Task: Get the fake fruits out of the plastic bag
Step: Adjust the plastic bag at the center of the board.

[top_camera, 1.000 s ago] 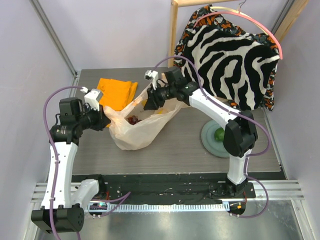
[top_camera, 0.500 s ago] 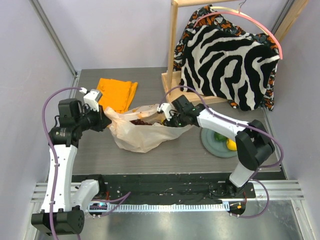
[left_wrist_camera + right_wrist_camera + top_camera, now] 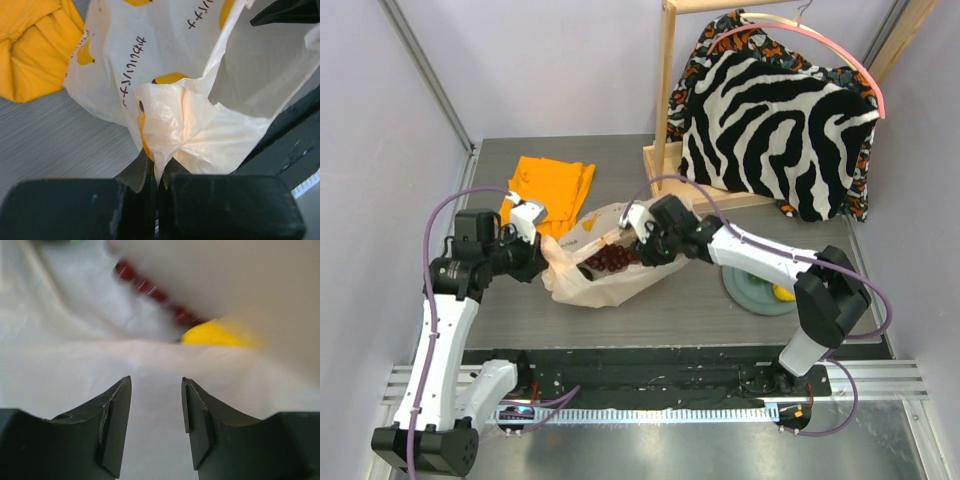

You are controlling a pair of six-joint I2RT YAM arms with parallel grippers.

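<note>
The plastic bag lies crumpled mid-table with its mouth facing right. My left gripper is shut on the bag's left edge; the left wrist view shows a pinched fold of the bag between the closed left gripper. A bunch of dark red grapes shows in the bag's mouth. My right gripper is at that mouth, open with nothing between its fingers. In the right wrist view the right gripper hovers over white bag plastic, with the grapes and a yellow fruit ahead.
A grey-green plate right of the bag holds a yellow fruit, partly hidden by the right arm. A folded orange cloth lies behind the bag. At the back right, a wooden rack carries a zebra-patterned garment.
A yellow fruit on the plate has come into view. My right gripper has come down into the bag's mouth and opened wider. The left gripper has shifted slightly right, still holding the bag.
</note>
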